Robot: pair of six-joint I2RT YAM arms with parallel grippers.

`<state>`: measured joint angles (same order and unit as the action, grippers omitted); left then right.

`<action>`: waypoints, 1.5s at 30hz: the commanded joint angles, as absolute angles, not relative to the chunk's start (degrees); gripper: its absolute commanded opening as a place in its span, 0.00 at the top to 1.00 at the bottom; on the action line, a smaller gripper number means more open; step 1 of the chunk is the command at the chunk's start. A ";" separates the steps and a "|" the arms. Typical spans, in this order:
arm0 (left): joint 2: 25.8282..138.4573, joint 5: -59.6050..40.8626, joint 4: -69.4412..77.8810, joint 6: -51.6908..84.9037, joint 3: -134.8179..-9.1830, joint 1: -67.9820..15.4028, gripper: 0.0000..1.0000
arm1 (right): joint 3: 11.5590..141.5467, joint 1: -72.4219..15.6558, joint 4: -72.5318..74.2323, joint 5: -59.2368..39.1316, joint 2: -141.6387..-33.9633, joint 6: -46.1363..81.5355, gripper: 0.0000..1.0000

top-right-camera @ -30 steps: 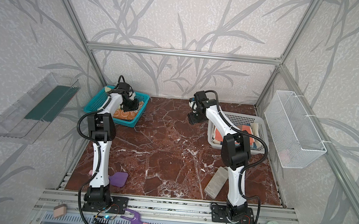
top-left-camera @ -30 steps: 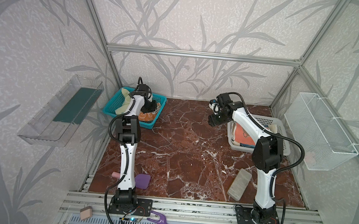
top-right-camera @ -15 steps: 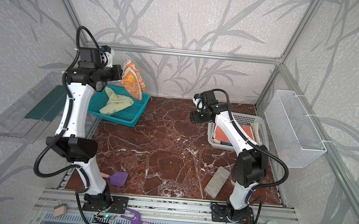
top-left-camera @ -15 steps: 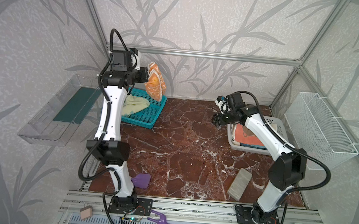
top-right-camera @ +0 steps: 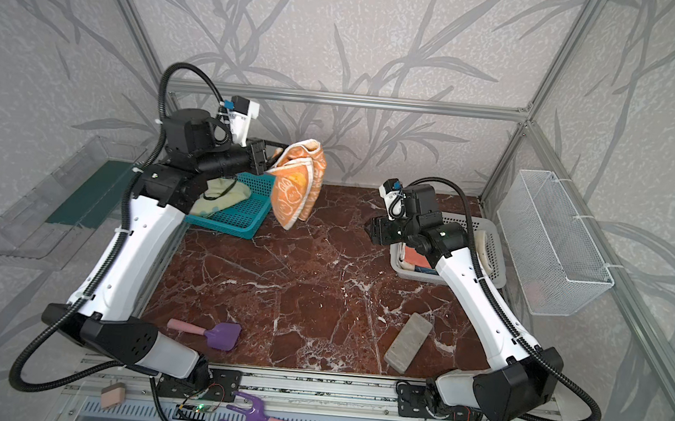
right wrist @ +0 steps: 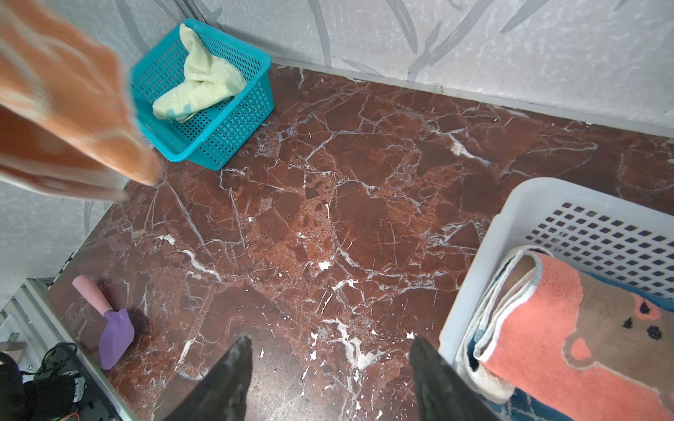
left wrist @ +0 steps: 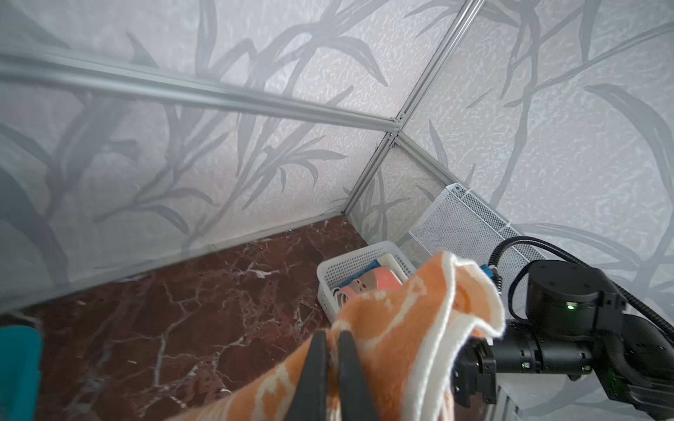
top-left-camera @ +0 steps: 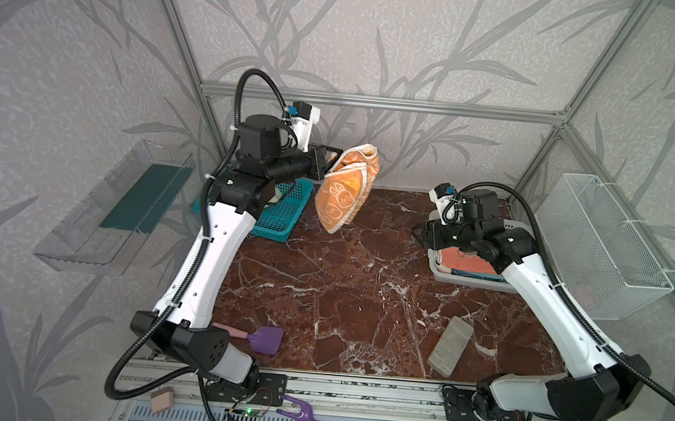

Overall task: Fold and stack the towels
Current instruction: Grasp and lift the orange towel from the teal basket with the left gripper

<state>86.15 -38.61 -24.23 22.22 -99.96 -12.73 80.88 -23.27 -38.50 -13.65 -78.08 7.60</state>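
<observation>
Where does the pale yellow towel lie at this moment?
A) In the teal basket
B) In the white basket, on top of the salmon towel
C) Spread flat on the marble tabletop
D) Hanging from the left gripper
A: the pale yellow towel lies crumpled inside the teal basket, while the left gripper holds the orange towel up in the air.

Soft even light; blurred orange towel
</observation>
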 commanded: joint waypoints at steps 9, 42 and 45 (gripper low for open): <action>87.46 -26.79 -25.20 24.15 -73.10 -7.80 0.52 | 72.30 -27.36 -39.67 -14.86 -84.68 11.62 0.32; 81.11 -26.68 -4.46 32.11 -36.52 -11.89 0.49 | 79.15 -52.96 -25.45 6.40 -111.03 -11.28 0.31; 82.17 -27.20 -0.58 36.90 -33.77 -11.49 0.50 | 82.35 -53.78 -24.68 9.84 -114.37 -14.65 0.29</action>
